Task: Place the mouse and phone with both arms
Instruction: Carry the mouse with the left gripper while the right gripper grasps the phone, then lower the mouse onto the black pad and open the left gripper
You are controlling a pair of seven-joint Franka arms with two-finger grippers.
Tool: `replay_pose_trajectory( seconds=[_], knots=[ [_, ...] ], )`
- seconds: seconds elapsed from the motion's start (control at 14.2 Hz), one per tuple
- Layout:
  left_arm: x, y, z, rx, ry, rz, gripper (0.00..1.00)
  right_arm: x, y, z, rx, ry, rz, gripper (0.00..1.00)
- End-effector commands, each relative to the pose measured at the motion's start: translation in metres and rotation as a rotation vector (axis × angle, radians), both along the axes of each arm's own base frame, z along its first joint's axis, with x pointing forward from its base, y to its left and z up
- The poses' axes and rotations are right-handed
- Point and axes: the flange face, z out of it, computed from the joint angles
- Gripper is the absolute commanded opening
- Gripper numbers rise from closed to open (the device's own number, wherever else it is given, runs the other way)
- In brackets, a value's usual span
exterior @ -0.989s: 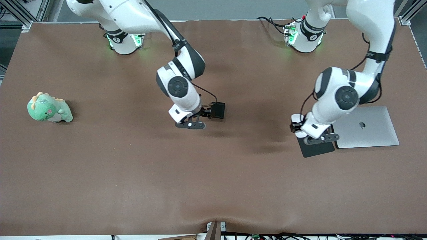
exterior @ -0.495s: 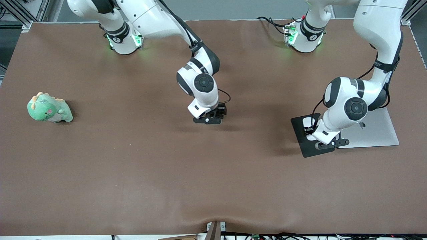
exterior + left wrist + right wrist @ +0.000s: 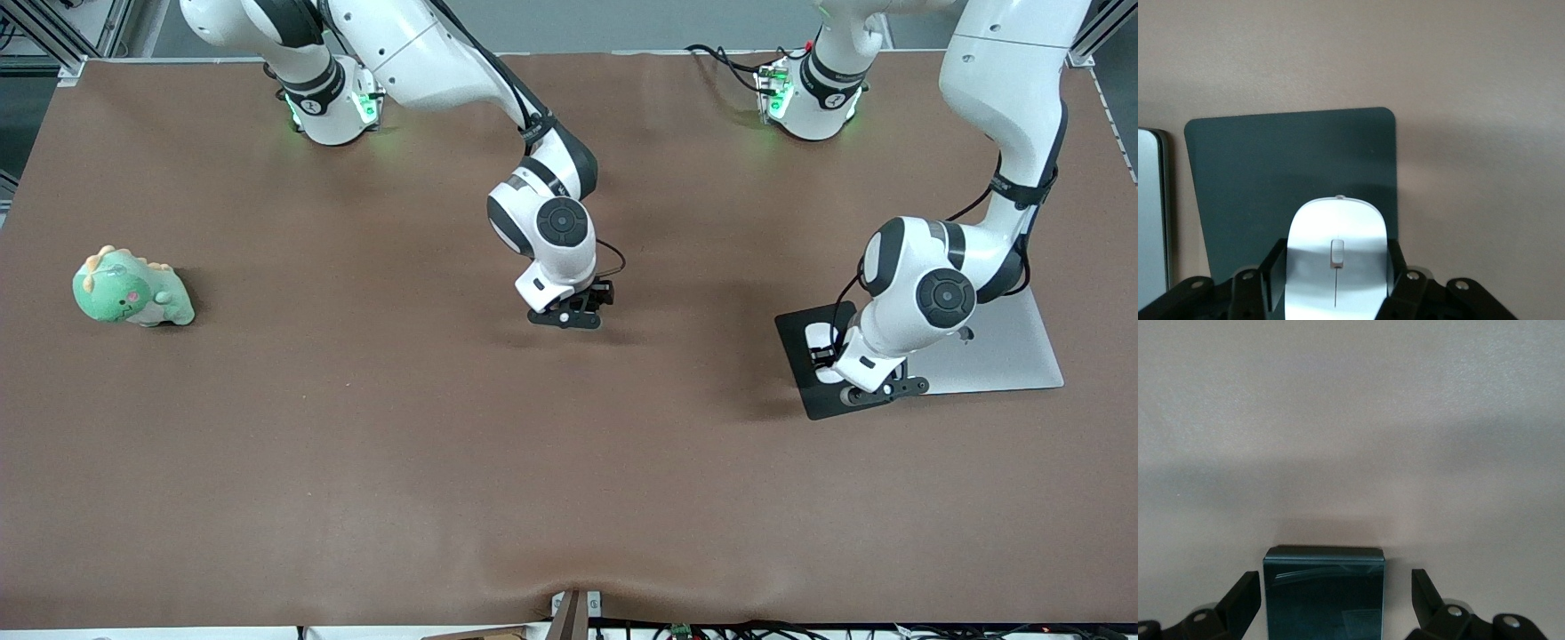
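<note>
A robotics lab: two bench-mounted arms (image 3: pixel 533 169) on a brown table (image 3: pixel 356 462), aluminium framing (image 3: pixel 53 36), loose cables (image 3: pixel 729 62).

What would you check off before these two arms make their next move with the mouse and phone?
1. Mouse above the pad, inside its edges: ok.
2. Mouse resting on pad: cannot tell.
3. Left gripper free of mouse: not ok, fingers hug both sides.
4. Right gripper open around phone: ok, gaps both sides.
5. Laptop clear of mouse: ok.
</note>
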Motion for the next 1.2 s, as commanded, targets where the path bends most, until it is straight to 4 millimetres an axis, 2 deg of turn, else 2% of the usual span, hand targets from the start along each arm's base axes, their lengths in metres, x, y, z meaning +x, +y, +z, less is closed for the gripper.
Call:
replay_pose_trajectory(
  seconds=[0.0, 0.21, 0.35, 0.49, 0.57, 0.64, 0.71, 0.78, 0.92, 0.99, 1.13],
  knots=[
    [0.013, 0.021, -0.015, 0.003, -0.012, 0.022, 0.0, 0.003, 0.007, -0.002, -0.015, -0.016, -0.025, 1.0],
    [0.015, 0.028, -0.03, -0.004, -0.025, 0.034, 0.11, 0.0, 0.009, -0.008, -0.021, -0.013, -0.032, 1.0],
    [0.014, 0.028, -0.035, -0.005, -0.019, 0.035, 0.24, 0.001, 0.01, -0.014, -0.015, -0.021, -0.074, 1.0],
    [0.013, 0.029, -0.037, -0.004, -0.016, 0.036, 0.44, -0.002, 0.014, -0.017, -0.006, -0.031, -0.09, 1.0],
    [0.013, 0.03, -0.039, -0.004, -0.013, 0.036, 0.56, -0.003, 0.015, -0.019, -0.006, -0.031, -0.096, 1.0],
    [0.014, 0.035, -0.039, -0.004, -0.013, 0.043, 0.96, -0.003, 0.014, -0.022, -0.01, -0.028, -0.101, 1.0],
    [0.014, 0.036, -0.038, -0.003, -0.014, 0.042, 1.0, -0.004, 0.014, -0.023, -0.012, -0.027, -0.101, 1.0],
    [0.015, 0.035, -0.031, -0.002, -0.022, 0.037, 1.0, -0.006, 0.016, -0.023, -0.012, -0.027, -0.098, 1.0],
    [0.02, 0.029, 0.004, 0.0, -0.058, 0.035, 1.0, -0.008, 0.017, -0.024, -0.014, -0.025, -0.095, 1.0],
    [0.022, 0.028, 0.024, 0.006, -0.057, 0.033, 1.0, -0.01, 0.018, -0.024, -0.014, -0.025, -0.092, 1.0],
    [0.035, 0.033, 0.082, 0.026, -0.043, 0.039, 1.0, -0.01, 0.019, -0.023, -0.019, -0.031, -0.084, 1.0]
  ],
)
